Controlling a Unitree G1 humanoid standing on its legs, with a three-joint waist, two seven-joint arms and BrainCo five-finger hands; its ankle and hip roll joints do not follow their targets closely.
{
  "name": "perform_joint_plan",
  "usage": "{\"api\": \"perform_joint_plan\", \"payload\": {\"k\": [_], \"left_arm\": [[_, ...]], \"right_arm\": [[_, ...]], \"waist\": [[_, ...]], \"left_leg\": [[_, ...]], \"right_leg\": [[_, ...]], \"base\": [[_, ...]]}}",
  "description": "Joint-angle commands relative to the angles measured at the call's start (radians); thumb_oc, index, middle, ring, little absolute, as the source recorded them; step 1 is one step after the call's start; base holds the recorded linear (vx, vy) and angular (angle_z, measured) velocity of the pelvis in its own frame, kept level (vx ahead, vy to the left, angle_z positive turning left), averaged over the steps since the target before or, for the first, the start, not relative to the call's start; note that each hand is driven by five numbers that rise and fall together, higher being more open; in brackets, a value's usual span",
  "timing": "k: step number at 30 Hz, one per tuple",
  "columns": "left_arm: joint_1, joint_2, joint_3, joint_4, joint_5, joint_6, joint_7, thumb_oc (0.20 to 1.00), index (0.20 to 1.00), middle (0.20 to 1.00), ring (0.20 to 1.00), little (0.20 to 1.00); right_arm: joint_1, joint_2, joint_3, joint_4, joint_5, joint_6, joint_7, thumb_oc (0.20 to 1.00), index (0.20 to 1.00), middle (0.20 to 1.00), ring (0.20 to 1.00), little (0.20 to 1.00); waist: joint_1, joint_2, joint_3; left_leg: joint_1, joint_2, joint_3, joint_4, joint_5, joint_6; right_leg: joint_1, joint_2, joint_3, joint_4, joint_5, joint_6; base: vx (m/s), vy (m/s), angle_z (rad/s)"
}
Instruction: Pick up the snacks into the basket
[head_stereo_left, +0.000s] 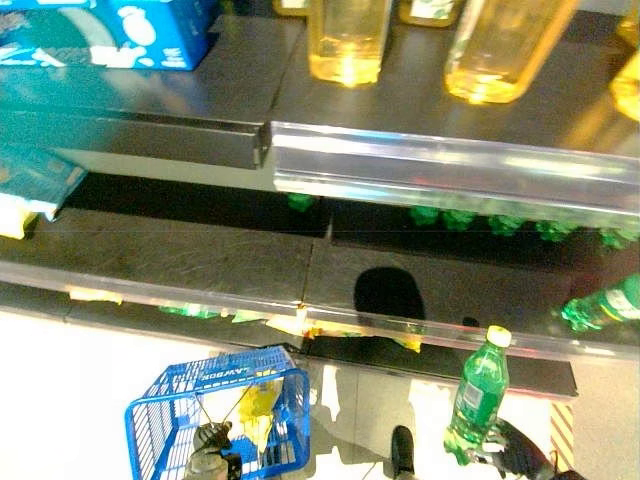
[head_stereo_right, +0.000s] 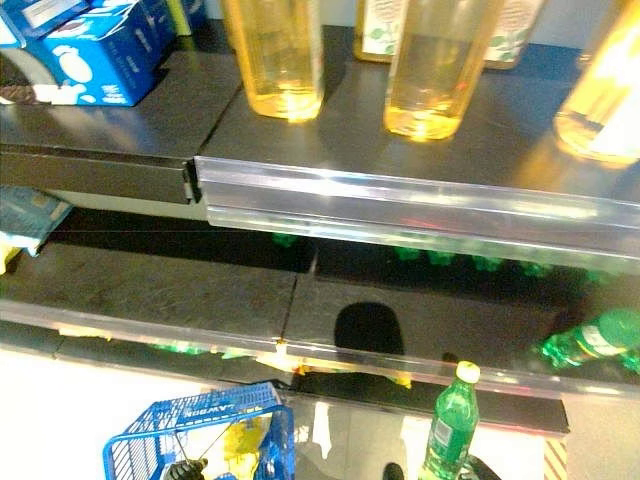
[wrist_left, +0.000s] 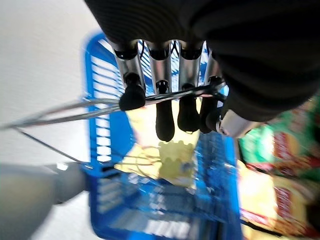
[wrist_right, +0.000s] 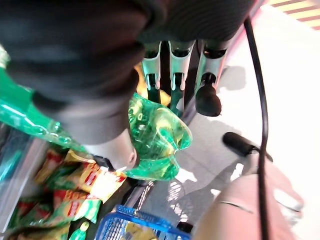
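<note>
A shop aisle. Above the right hand (head_stereo_left: 510, 452), which holds a green bottle (head_stereo_left: 480, 392), run dark shelves (head_stereo_left: 200, 260) with clear price rails (head_stereo_left: 450, 170), stocked with rows of oil bottles (head_stereo_left: 348, 40) and blue boxes (head_stereo_left: 150, 35). More green bottles (head_stereo_left: 600, 305) lie on the shelf just above that hand. The left hand (wrist_left: 175, 107) carries a blue wire shopping basket (head_stereo_left: 215, 415), with snack bags (wrist_left: 280, 195) on the low shelf beside it.

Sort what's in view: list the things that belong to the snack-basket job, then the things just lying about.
Job:
blue basket, handle gripped by left hand
yellow snack bag inside the basket
green bottle held in right hand

Lying about:
yellow-liquid bottles on upper shelf
blue boxes
lying green bottle
</note>
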Motion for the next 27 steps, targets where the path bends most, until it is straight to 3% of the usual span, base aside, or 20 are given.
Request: {"api": "perform_joint_plan", "payload": {"k": [1,5,10,16,18,23,27], "left_arm": [[-0.067,0.021,-0.028,-0.073,-0.023,-0.079,-0.028,0.200,0.200,0.200,0.200,0.200],[-0.080,0.033,-0.061,-0.137,-0.018,-0.085,-0.042,0.200,0.200,0.200,0.200,0.200],[-0.080,0.031,-0.146,-0.265,-0.021,-0.090,-0.095,0.200,0.200,0.200,0.200,0.200],[-0.136,-0.008,-0.306,-0.416,-0.035,-0.090,-0.123,0.200,0.200,0.200,0.200,0.200],[-0.152,-0.011,-0.317,-0.428,-0.039,-0.092,-0.121,0.200,0.200,0.200,0.200,0.200],[-0.257,-0.064,-0.402,-0.382,-0.032,-0.083,-0.096,0.200,0.200,0.200,0.200,0.200],[-0.302,-0.084,-0.416,-0.345,-0.024,-0.078,-0.072,0.200,0.200,0.200,0.200,0.200]], "right_arm": [[0.008,-0.114,-0.065,-0.139,-0.032,-0.061,0.039,0.200,0.200,0.200,0.200,0.200],[0.050,-0.142,-0.097,-0.184,-0.005,-0.062,0.072,0.200,0.200,0.200,0.200,0.200],[0.022,-0.164,-0.058,-0.142,-0.170,-0.055,0.057,0.200,0.200,0.200,0.200,0.200],[-0.292,-0.062,0.175,0.111,-0.360,-0.014,-0.060,0.200,0.200,0.200,0.200,0.200],[-0.343,-0.041,0.208,0.148,-0.382,-0.010,-0.087,0.200,0.200,0.200,0.200,0.200],[-0.534,0.057,0.380,0.301,-0.493,0.013,-0.150,0.200,0.200,0.200,0.200,0.200],[-0.561,0.091,0.417,0.332,-0.491,0.015,-0.170,0.200,0.200,0.200,0.200,0.200]], "waist": [[0.007,0.007,-0.075],[-0.006,0.004,-0.088],[-0.010,0.002,-0.100],[0.016,0.012,-0.070],[0.018,0.013,-0.060],[0.032,0.016,-0.020],[0.030,0.013,-0.005]], "left_leg": [[0.019,-0.024,0.008,0.001,-0.054,0.004],[0.025,-0.020,0.019,0.001,-0.056,0.001],[0.029,-0.015,0.023,0.001,-0.058,0.002],[0.003,-0.017,0.013,0.005,-0.049,0.010],[-0.006,-0.018,0.009,0.007,-0.045,0.010],[-0.035,-0.019,-0.008,0.006,-0.031,0.008],[-0.050,-0.020,-0.014,0.005,-0.025,0.007]], "right_leg": [[-0.076,0.046,0.009,0.009,0.001,-0.005],[-0.074,0.050,0.019,0.007,0.001,-0.005],[-0.075,0.054,0.027,0.006,0.003,-0.005],[-0.103,0.055,0.027,0.009,0.012,-0.008],[-0.109,0.055,0.023,0.011,0.013,-0.008],[-0.128,0.055,0.016,0.014,0.018,-0.011],[-0.142,0.056,0.013,0.016,0.022,-0.012]], "base": [[0.01,-0.008,-0.12],[0.02,-0.008,-0.13],[0.00,-0.011,-0.02],[-0.03,-0.012,-0.08],[-0.05,-0.011,-0.03],[-0.05,-0.017,0.06],[-0.03,-0.011,0.12]]}}
